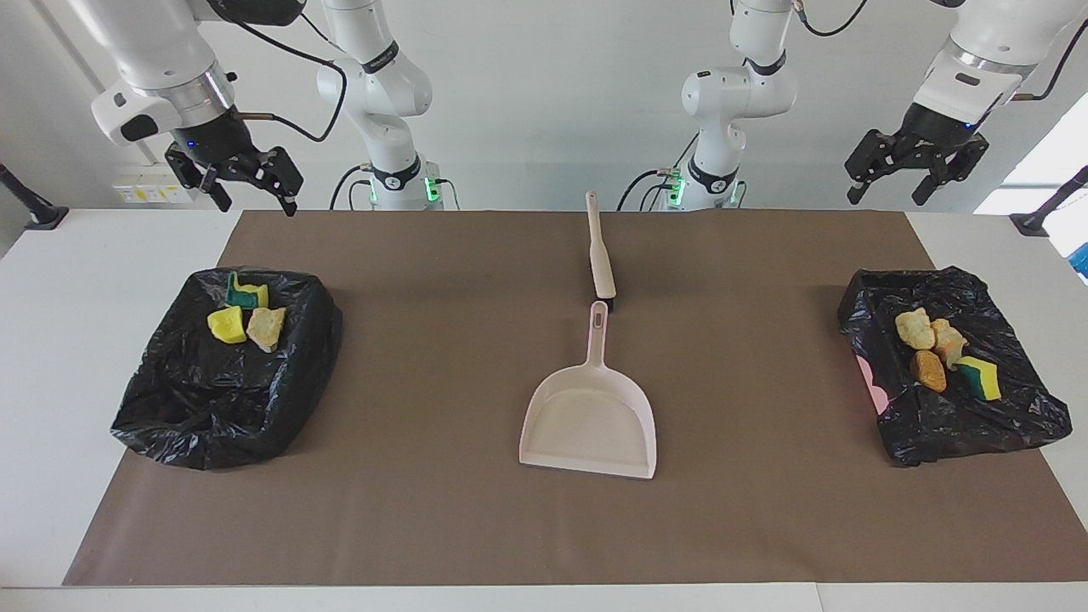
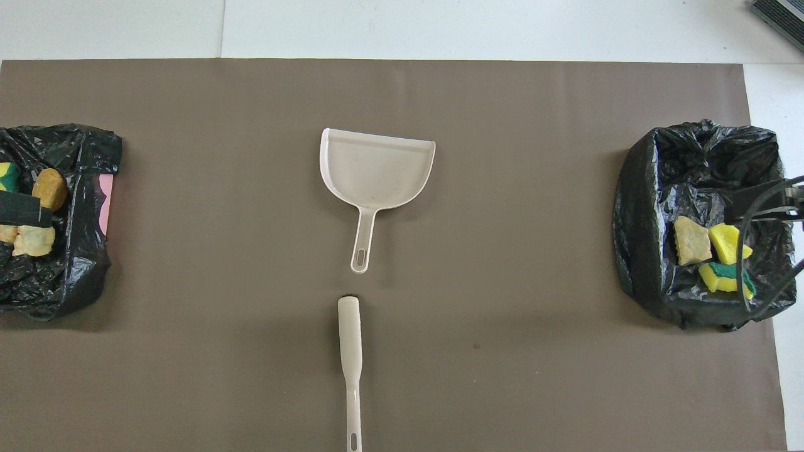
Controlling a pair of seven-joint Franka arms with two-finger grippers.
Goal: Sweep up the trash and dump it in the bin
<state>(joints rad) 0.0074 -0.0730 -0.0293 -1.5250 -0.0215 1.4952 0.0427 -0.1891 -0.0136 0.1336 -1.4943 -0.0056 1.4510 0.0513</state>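
Both grippers are hanging high with jaws spread, the right gripper (image 1: 248, 180) above the counter's (image 1: 442, 527) robot-side edge by one black-lined bin (image 1: 225, 374), the left gripper (image 1: 916, 168) likewise by the other bin (image 1: 952, 378). Below each set of jaws, open air is reaching down to the bin mouths, where foam chunks (image 1: 246, 314) and sponge pieces (image 1: 939, 353) are lying. Between the two sets of jaws, only the dustpan (image 1: 591, 416) and brush (image 1: 599, 246) are lying in line mid-counter; brown mat (image 2: 534, 251) is stretching bare on either side of them.

Trash (image 1: 246, 316) in both bins (image 1: 161, 408)
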